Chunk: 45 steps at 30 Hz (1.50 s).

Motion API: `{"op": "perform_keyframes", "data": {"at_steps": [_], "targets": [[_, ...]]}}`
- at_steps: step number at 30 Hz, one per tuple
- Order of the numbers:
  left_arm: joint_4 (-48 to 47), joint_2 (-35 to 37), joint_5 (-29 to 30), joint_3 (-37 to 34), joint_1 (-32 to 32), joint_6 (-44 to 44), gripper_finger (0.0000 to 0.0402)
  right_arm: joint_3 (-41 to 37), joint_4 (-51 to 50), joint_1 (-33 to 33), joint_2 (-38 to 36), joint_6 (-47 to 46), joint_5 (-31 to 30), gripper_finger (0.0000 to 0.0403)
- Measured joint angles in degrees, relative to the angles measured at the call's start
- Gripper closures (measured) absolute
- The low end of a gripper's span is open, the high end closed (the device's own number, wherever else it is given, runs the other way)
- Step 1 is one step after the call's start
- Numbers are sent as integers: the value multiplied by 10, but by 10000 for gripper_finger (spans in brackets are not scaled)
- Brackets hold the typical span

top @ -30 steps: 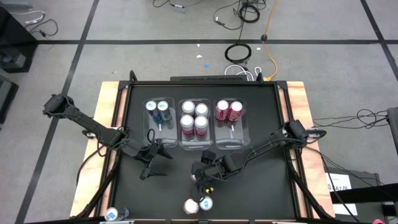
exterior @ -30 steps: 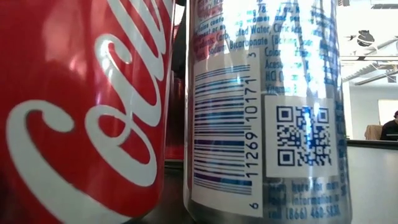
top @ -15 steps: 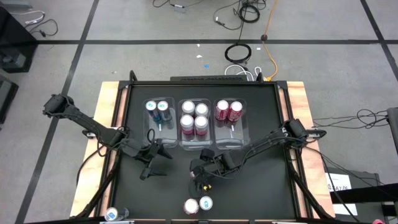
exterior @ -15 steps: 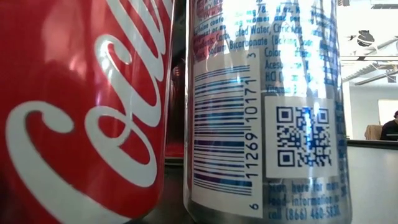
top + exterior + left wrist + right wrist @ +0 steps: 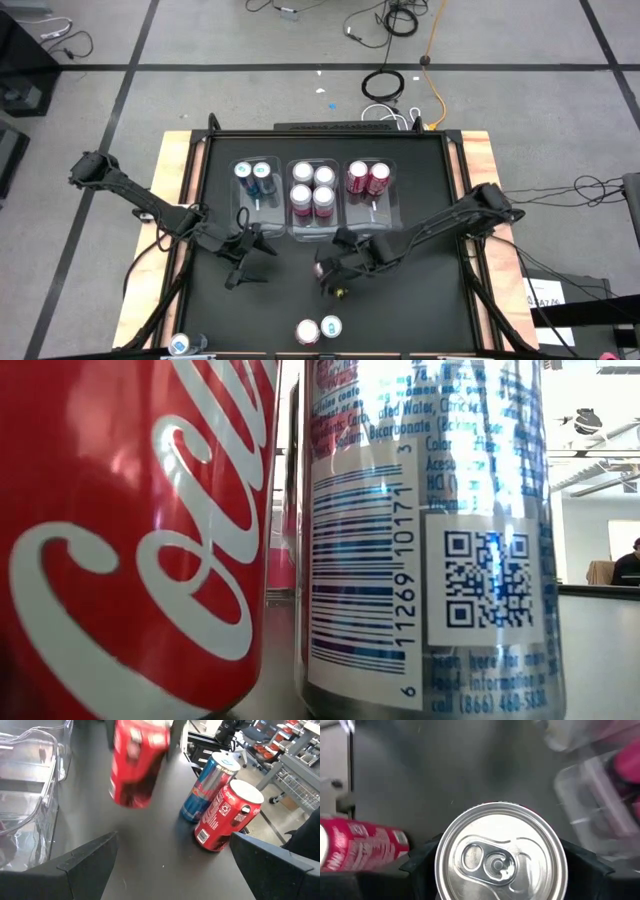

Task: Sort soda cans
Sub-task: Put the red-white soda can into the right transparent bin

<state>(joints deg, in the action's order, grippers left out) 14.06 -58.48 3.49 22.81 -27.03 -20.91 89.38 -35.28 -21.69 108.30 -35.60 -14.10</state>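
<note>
From above, three clear bins sit side by side at the middle of the black table (image 5: 420,300): the left bin (image 5: 254,207) holds two teal cans (image 5: 253,177), the middle bin (image 5: 313,226) four pink-and-white cans (image 5: 312,190), the right bin (image 5: 371,215) two dark red cans (image 5: 367,177). The left gripper (image 5: 238,268) hangs in front of the left bin with its fingers spread and nothing between them. The right gripper (image 5: 328,275) is in front of the middle bin, pinching a red can (image 5: 334,279) that barely shows under it. Two more cans stand touching at the table's front edge, a red one (image 5: 307,331) and a blue one (image 5: 330,325); another teal can (image 5: 180,345) lies off the mat at the front left corner. At table height, the red front can (image 5: 130,530) and the silver-blue one (image 5: 425,530) beside it fill nearly the whole view. From the left wrist, the held can (image 5: 134,762) hangs tilted above the table, with the blue can (image 5: 210,785) and the red one (image 5: 227,815) standing just beyond it. From the right wrist, the held can's silver top (image 5: 500,852) sits between the two dark fingers (image 5: 420,865), which press its sides; a bin wall (image 5: 590,800) is beside it, blurred.
</note>
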Motion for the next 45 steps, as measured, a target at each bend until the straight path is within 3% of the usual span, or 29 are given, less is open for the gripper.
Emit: {"op": "perform_keyframes", "data": {"at_steps": [10, 15, 20, 24, 31, 39, 45], "targets": [[0, 0, 1, 0, 0, 3, 11, 1, -69, 0, -120, -128, -113, 105], [0, 0, 22, 0, 0, 4, 11, 1, -171, 3, -149, -231, -204, 105], [0, 0, 60, 0, 0, 4, 11, 1, -316, 17, -145, -381, -220, 104], [0, 0, 89, 0, 0, 4, 11, 0, -365, 33, -132, -426, -222, 104], [0, 0, 94, 0, 0, 7, 11, -56, -331, 78, -125, -432, -219, 104], [0, 0, 92, 0, 0, 4, 11, -147, -202, 139, -125, -403, -192, 104], [0, 0, 90, 0, 0, 4, 11, -195, -211, 169, -126, -452, -189, 104]]}}
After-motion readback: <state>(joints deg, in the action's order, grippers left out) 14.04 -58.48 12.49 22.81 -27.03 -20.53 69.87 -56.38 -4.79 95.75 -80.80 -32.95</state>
